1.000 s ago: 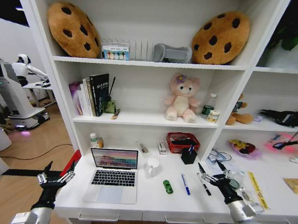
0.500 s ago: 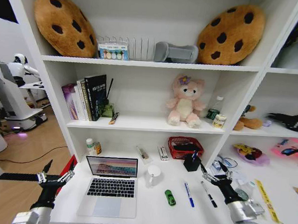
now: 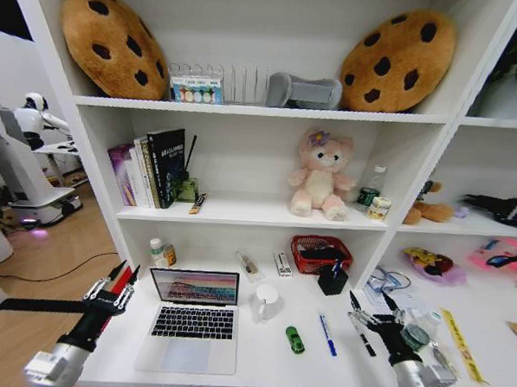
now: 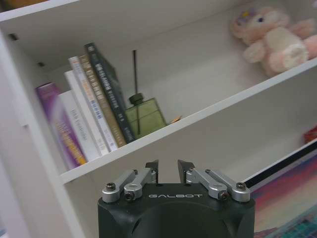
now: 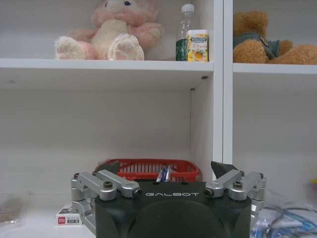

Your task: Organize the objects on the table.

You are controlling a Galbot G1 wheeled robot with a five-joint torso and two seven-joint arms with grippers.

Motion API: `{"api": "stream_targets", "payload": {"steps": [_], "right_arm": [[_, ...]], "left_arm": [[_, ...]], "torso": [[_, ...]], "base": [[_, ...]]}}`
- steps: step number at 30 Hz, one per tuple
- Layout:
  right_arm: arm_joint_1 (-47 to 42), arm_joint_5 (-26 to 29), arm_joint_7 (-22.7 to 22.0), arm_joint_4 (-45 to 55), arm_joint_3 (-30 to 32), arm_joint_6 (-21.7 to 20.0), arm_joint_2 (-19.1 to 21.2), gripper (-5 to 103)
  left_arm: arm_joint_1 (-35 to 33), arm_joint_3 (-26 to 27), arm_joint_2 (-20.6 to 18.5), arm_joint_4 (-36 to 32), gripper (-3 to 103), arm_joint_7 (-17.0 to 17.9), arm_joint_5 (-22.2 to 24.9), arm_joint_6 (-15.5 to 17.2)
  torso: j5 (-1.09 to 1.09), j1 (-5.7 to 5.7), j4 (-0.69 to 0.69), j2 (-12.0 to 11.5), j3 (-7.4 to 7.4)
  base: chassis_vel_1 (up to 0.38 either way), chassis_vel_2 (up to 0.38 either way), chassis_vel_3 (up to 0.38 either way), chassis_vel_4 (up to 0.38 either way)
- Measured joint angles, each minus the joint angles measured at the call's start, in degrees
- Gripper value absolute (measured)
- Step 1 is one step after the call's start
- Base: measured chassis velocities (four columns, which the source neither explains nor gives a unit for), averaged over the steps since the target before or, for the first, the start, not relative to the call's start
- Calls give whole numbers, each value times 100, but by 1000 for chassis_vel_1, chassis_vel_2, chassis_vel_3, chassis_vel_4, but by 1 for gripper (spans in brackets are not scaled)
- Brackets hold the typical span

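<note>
the left gripper [image 3: 115, 283] hovered off the table's [image 3: 258, 367] left end, its fingers close together with a narrow gap and nothing between them. just to its right, on the table, sat the open silver laptop [image 3: 191, 324] with its screen lit. in the left wrist view that gripper [image 4: 168, 168] pointed at the shelf edge, with a row of books [image 4: 84, 114] and a small green bottle [image 4: 144, 113] on the shelf beyond it.

the right gripper [image 3: 376, 309] hung above the table's right part, its fingers spread wide and empty. the black pen [image 3: 363, 339] lay just below and beside its left fingertip. a little farther to its left lay the blue pen [image 3: 327, 333], then the green toy car [image 3: 295, 339], and well beyond that a white mug [image 3: 266, 300] standing next to the laptop. ahead of the gripper stood a black pen holder [image 3: 330, 280] and a red basket [image 3: 321, 252]. in the right wrist view the gripper [image 5: 167, 171] faced that basket [image 5: 148, 169], with a pink plush bear [image 5: 116, 29] on the shelf above.
</note>
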State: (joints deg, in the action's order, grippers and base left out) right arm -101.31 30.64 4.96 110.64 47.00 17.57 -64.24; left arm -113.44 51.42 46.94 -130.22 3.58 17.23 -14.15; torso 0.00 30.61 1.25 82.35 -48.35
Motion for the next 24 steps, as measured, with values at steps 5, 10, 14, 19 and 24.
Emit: {"api": "stream_targets", "payload": {"steps": [5, 10, 14, 19, 24], "right_arm": [[-14, -28, -17, -46, -15, 9, -90, 100], [-41, -75, -30, -84, -25, 33, -218, 100], [-73, -119, -38, -118, -33, 64, -376, 100], [-81, -168, -61, -178, -51, 97, -541, 100], [-64, -168, -72, -199, -45, 104, -608, 100]], "left_arm": [[-147, 88, -796, -36, 11, -17, 106, 12], [-91, 199, -1886, 4, 0, 59, 394, 92], [74, 298, -3028, 188, 0, 70, 855, 165], [184, 133, -4118, 405, 0, 14, 1082, 168], [198, -45, -4869, 640, 0, -80, 1124, 85]], "torso": [[-1, 0, -1, 0, 0], [-1, 0, -2, -1, 0], [0, 1, 1, -1, 0], [0, 1, 1, -1, -1], [-1, 1, -2, -1, -1]], "base": [[0, 0, 0, 0], [0, 0, 0, 0], [0, 0, 0, 0], [0, 0, 0, 0], [0, 0, 0, 0]]}}
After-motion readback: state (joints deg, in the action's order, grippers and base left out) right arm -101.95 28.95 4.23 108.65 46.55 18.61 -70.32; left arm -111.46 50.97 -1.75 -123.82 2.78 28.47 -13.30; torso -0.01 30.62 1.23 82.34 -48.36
